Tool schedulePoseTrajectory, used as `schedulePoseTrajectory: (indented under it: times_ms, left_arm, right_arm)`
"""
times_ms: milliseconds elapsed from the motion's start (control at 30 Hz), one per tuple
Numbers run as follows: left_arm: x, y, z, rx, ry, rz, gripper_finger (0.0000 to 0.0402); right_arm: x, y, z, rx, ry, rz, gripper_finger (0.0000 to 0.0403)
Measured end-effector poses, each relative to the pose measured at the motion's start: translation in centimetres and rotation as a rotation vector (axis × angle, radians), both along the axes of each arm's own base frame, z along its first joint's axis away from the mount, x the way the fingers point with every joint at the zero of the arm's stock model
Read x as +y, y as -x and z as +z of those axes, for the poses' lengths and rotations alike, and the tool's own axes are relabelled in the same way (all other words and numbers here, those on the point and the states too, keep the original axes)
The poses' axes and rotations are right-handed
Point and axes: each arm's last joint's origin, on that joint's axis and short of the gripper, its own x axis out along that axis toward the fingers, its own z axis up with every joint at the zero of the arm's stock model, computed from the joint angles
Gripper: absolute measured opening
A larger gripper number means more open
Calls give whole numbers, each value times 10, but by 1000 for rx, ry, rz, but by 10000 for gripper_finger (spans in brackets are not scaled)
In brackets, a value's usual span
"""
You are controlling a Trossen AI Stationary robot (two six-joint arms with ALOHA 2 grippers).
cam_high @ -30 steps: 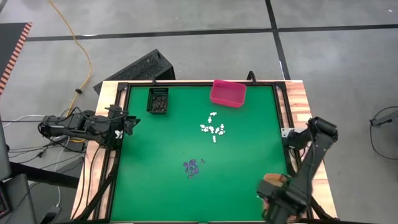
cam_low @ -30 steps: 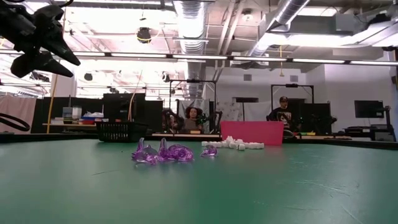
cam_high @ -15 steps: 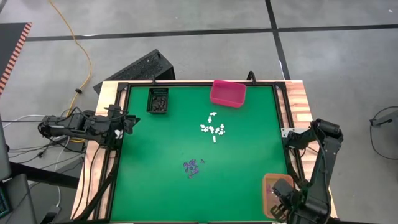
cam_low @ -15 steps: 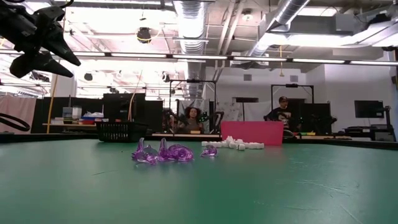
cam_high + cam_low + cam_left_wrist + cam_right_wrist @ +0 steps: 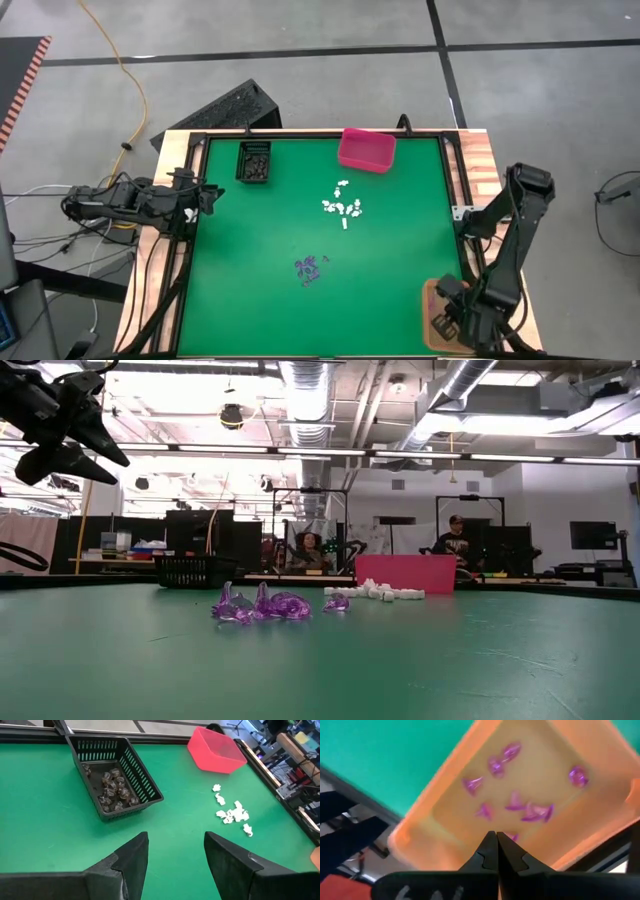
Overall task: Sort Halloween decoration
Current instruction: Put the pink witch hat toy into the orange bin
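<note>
Purple trinkets (image 5: pixel 308 268) lie in a small heap in the middle of the green mat and show in the low view (image 5: pixel 262 606). White trinkets (image 5: pixel 343 207) lie scattered farther back, also in the left wrist view (image 5: pixel 231 813). More purple trinkets (image 5: pixel 512 809) lie inside the orange bin (image 5: pixel 434 298). My right gripper (image 5: pixel 496 845) is shut and hovers over that bin at the near right corner (image 5: pixel 452 316). My left gripper (image 5: pixel 175 852) is open and empty, raised at the table's left edge (image 5: pixel 205 200).
A black mesh bin (image 5: pixel 254 161) with dark trinkets stands at the far left of the mat. A pink bin (image 5: pixel 367 148) stands at the far edge. A black frame rail (image 5: pixel 455 215) runs around the mat. People sit in the room behind (image 5: pixel 312 546).
My right arm has come down a little and turned, and its gripper still hangs over the orange bin at the near right corner. The trinkets on the mat have kept their places.
</note>
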Motion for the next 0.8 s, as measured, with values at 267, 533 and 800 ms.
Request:
schedulePoseTrajectory:
  times_ms: [267,533,800]
  left_arm:
    - [0,0,0,2,-3,-3,183]
    - [0,0,0,3,-5,-1,183]
    - [-1,0,-2,22,20,-38,183]
  right_arm:
    - [-14,-4,-16,48,47,20,79]
    - [-16,-10,-13,23,24,58,140]
    - [-35,-27,8,-63,-66,62,160]
